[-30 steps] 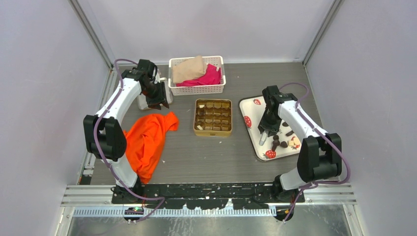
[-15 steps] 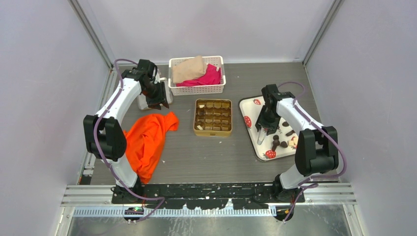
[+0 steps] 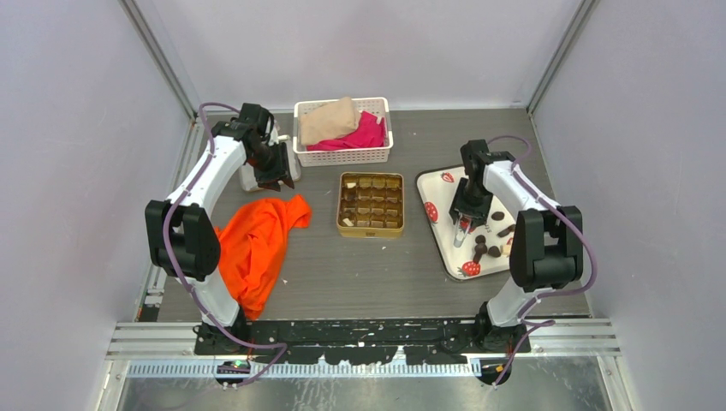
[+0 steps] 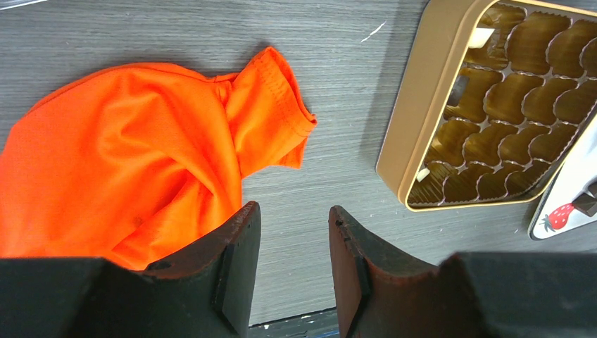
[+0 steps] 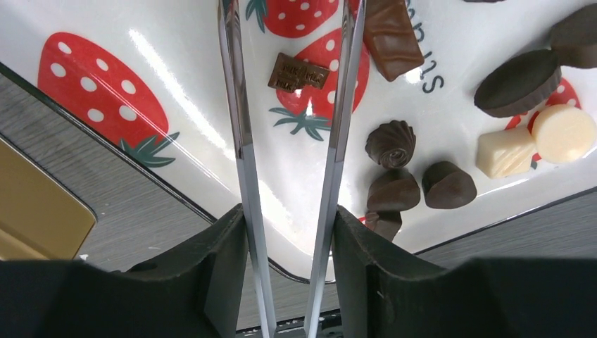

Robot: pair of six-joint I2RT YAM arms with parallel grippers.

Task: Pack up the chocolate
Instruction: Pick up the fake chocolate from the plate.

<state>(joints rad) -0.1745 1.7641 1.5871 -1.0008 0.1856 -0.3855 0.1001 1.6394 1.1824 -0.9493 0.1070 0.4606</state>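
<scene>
I see my right gripper (image 5: 290,42) holding tweezers (image 5: 331,162) with spread tips over the strawberry tray's (image 5: 176,105) chocolate (image 5: 391,143), my left gripper (image 4: 294,271) parted, empty.

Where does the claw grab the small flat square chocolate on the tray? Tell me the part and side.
By its two opposite thin edges, from straight above. The square chocolate lies flat on the tray, so only the edges offer purchase; the metal tongs in the right claw straddle it.

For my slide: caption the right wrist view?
Tongs in right gripper hang above strawberry tray beside chocolates.
</scene>
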